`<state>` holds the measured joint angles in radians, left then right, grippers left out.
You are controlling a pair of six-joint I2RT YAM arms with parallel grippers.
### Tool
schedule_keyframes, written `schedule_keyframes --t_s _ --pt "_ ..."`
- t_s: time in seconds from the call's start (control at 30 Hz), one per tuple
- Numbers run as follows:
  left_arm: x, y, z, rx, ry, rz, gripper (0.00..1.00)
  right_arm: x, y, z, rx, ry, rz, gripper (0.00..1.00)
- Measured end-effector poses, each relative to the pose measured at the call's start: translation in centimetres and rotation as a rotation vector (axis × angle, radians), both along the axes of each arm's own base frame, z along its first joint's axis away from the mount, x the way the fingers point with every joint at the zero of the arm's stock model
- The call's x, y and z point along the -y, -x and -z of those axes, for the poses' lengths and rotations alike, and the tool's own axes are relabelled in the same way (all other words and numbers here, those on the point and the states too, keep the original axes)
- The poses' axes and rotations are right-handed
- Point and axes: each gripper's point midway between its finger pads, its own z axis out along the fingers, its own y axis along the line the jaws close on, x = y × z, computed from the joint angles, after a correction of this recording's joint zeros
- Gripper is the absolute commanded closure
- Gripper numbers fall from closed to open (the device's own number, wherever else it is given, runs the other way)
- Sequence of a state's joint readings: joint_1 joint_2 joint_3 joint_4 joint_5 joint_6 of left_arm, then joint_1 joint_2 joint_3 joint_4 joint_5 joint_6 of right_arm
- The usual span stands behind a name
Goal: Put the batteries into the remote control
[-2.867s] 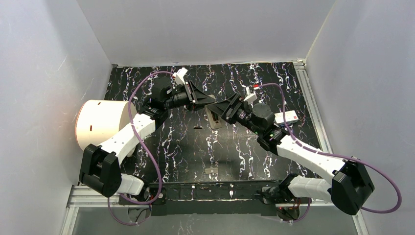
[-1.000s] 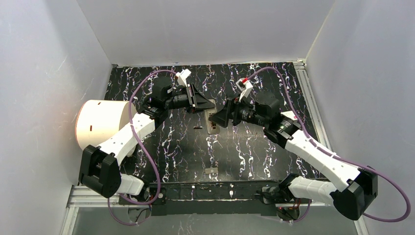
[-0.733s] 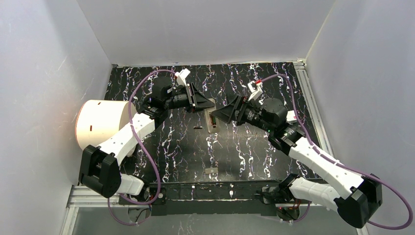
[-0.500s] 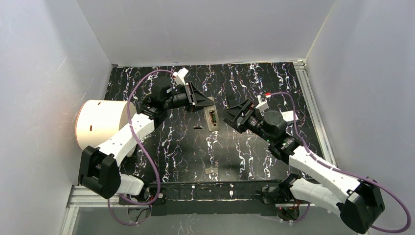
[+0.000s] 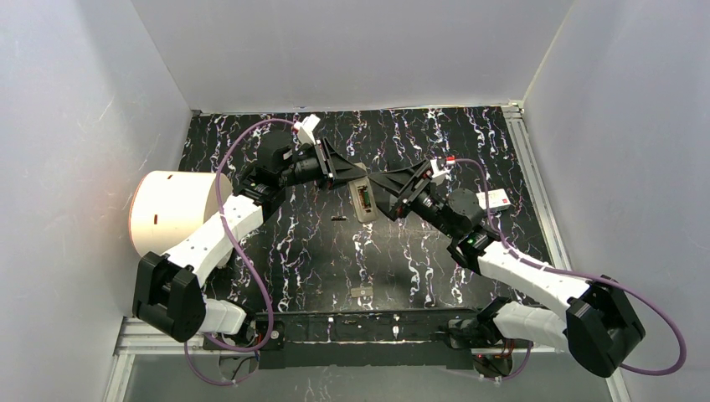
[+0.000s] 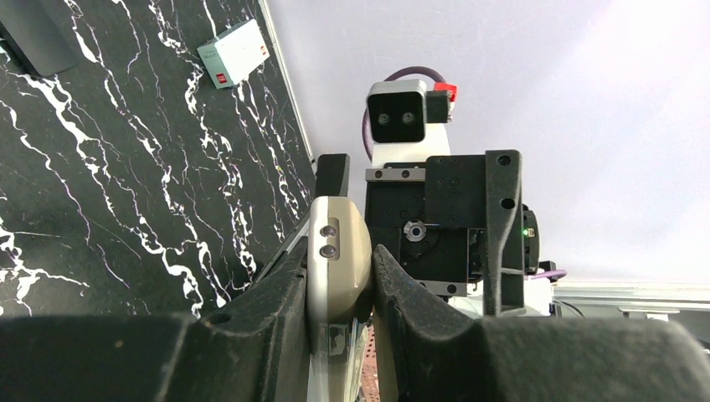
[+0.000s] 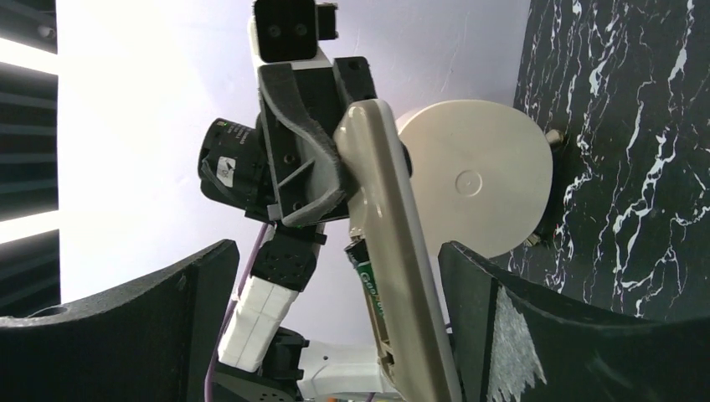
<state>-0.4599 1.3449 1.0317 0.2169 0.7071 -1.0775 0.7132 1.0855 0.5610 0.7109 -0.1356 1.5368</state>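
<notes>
Over marbled table, remote control tight between jaws of left pincer.

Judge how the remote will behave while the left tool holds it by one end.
The remote looks rigid; it juts from the left tool without sagging. Its smooth, rounded shell, pinched near one end only, could pivot or slip if pushed sideways. The green battery in its open back might shake loose.

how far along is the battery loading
One done: a green battery sits in the open compartment of the remote. In hand: the left gripper clamps the remote, the right gripper open next to it. Left: a dark cell lies on the table, unloaded.
</notes>
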Motion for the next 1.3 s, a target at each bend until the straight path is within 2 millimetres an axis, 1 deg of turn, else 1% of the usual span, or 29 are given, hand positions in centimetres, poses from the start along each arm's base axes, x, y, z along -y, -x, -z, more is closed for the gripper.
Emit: schedule_keyframes --t_s 0.2,0.23,0.47,0.67,0.77,0.83,1.0,1.23,1.3 --pt "0.0 -0.1 -0.3 0.021 0.006 0.001 1.00 -0.8 -0.1 1.2 -0.033 0.018 -0.034 0.19" --pt "0.0 -0.1 -0.3 0.024 0.007 0.001 1.00 -0.8 -0.1 1.3 -0.034 0.019 -0.038 0.20" --pt "0.1 0.1 -0.7 0.052 0.019 0.011 1.00 -1.2 0.2 1.0 -0.030 -0.001 -0.069 0.21" --pt "0.2 0.0 -1.3 0.082 0.035 0.017 1.00 -1.8 0.1 1.4 -0.071 -0.033 -0.101 0.25" --pt "0.2 0.0 -1.3 0.091 0.040 0.019 1.00 -2.1 0.1 1.4 -0.085 -0.054 -0.120 0.25" --pt "0.2 0.0 -1.1 0.092 0.040 0.020 1.00 -2.3 0.1 1.4 -0.091 -0.063 -0.128 0.23" --pt "0.2 0.1 -1.1 0.095 0.042 0.024 1.00 -2.3 0.3 0.9 -0.091 -0.083 -0.141 0.23" --pt "0.3 0.2 -1.4 0.111 0.052 0.032 1.00 -2.4 0.4 1.0 -0.106 -0.089 -0.153 0.36" --pt "0.3 0.2 -1.6 0.117 0.055 0.035 1.00 -2.4 0.4 1.2 -0.111 -0.087 -0.157 0.38"
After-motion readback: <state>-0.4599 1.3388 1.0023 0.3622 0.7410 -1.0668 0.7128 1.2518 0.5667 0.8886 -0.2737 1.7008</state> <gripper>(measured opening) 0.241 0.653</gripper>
